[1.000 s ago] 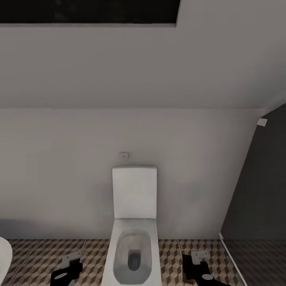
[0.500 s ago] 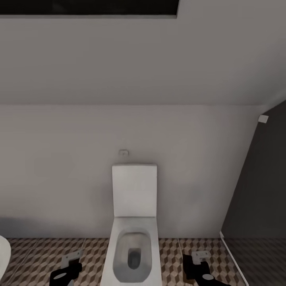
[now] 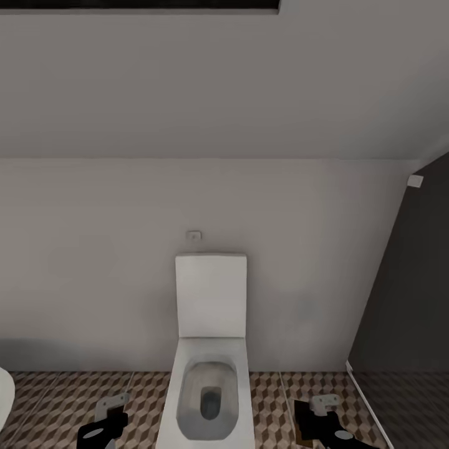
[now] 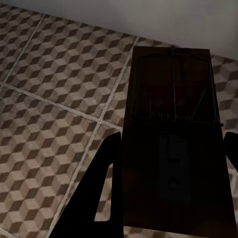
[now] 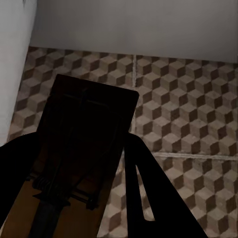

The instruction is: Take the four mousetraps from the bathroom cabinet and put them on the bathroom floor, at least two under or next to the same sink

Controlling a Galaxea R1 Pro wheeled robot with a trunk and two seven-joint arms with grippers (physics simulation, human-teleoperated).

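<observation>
Head view: toilet (image 3: 211, 368) between mousetrap-holding claws.

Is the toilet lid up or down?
Up. In the head view the lid stands upright against the wall, and the open bowl with its dark drain shows below it, on the cube-patterned floor.

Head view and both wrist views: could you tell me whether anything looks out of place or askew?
Nothing stands out. The toilet sits square against the wall with its lid up, the bathroom floor tiles look intact, and each gripper carries a mousetrap between its fingers.
</observation>
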